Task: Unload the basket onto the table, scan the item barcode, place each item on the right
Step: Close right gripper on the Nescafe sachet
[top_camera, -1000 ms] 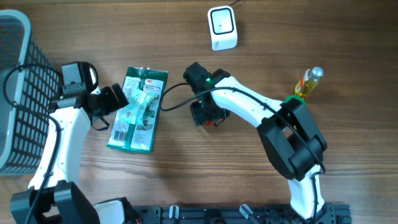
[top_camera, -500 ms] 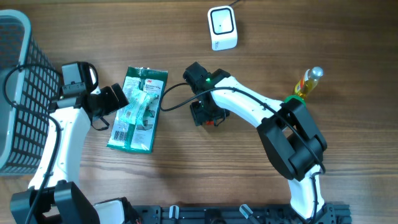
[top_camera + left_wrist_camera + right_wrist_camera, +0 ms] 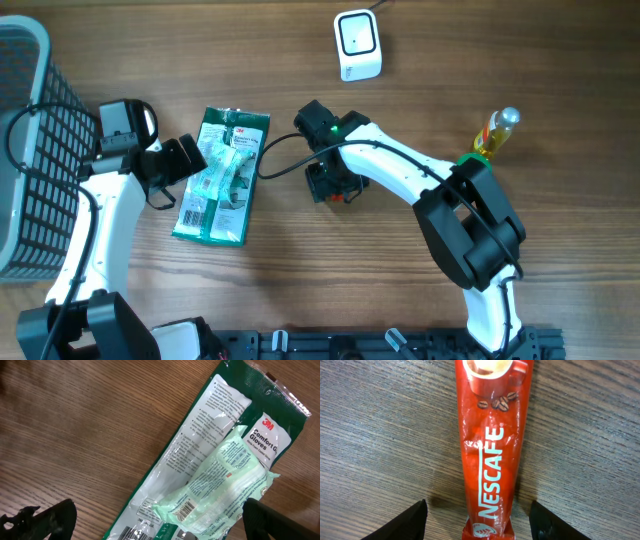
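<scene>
A red Nescafe sachet (image 3: 490,445) lies flat on the wood. My right gripper (image 3: 477,525) hangs over its near end, open, with a finger on either side and a gap to each. From overhead only a red sliver (image 3: 345,198) shows under that gripper (image 3: 335,187). A green 3M gloves packet (image 3: 215,465) lies further left, with small barcodes (image 3: 185,508) facing up. My left gripper (image 3: 160,522) stands wide open over its lower half, touching nothing. The white scanner (image 3: 357,45) sits at the far edge.
A grey plastic basket (image 3: 30,150) fills the left edge of the table. A small yellow bottle (image 3: 495,132) stands at the right behind my right arm. A black cable runs along my right arm and loops near the gloves packet (image 3: 222,175) to the right wrist.
</scene>
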Available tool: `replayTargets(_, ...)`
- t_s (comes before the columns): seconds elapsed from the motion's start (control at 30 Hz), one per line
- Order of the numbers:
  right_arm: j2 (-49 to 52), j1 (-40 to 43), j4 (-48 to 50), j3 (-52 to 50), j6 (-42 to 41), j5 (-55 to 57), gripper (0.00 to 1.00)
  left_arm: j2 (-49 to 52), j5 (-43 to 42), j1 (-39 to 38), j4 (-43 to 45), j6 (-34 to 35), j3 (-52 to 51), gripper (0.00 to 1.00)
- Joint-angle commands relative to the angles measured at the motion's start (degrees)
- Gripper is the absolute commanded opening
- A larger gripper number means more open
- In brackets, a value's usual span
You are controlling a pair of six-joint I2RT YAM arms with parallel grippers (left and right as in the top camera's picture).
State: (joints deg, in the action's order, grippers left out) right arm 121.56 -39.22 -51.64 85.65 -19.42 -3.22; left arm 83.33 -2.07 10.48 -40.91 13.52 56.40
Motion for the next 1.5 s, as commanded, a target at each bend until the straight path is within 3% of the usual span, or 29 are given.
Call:
replayTargets(0.0,0.85,0.17,0.61,-0.87,-0.24,0.09,0.66,0.15,-0.46,-0.2,0.0,-1.14,-0.24,1.0)
replayTargets(0.13,0.85,0.17,0.59,-0.87,-0.22,0.09,0.66,0.15,-0.46,-0.2,0.0,-1.14,-0.24,1.0)
replayTargets(0.27,0.85,0.2,0.35,-0.87,-0.09,0.09,0.4,0.15,-0.46,-0.2,0.0,-1.14,-0.24,1.0)
replayTargets(0.37,0.83,0.2,0.35,-0.81,-0.07,0.11,0.39,0.15,-0.46,-0.2,0.0,-1.14,-0.24,1.0)
replayTargets(0.47,0.46,0.26,-0.33,0.31,0.66,0.11,0.28,0.15,-0.46,-0.2,0.0,-1.14,-0.24,1.0)
replayTargets(0.57,-2.4,0.24,-0.46,0.94,1.49,0.11,0.29,0.15,-0.46,-0.2,0.0,-1.14,-0.24,1.0)
replayTargets(0.6,-3.43,0.26,-0.48,0.94,1.62,0.13,0.41,0.15,-0.46,-0.2,0.0,-1.14,-0.24,1.0)
replayTargets(0.7,-4.81,0.24,-0.44,0.94,3.13,0.13,0.54,0.15,-0.46,-0.2,0.0,-1.14,-0.24,1.0)
replayTargets(0.87,-4.79,0.26,2.91,0.9,2.93,3.91,0.55,0.15,-0.46,-0.2,0.0,-1.14,-0.24,1.0)
replayTargets(1.17,-4.76,0.24,11.45,-6.21,2.12,3.72,0.47,0.15,-0.46,-0.2,0.0,-1.14,-0.24,1.0)
replayTargets(1.3,-4.76,0.24,12.92,-7.67,0.98,3.1,0.27,0.15,-0.46,-0.2,0.0,-1.14,-0.24,1.0)
replayTargets(1.47,-5.38,0.52,13.25,-7.32,1.36,1.66,0.25,0.15,-0.46,-0.2,0.0,-1.14,-0.24,1.0)
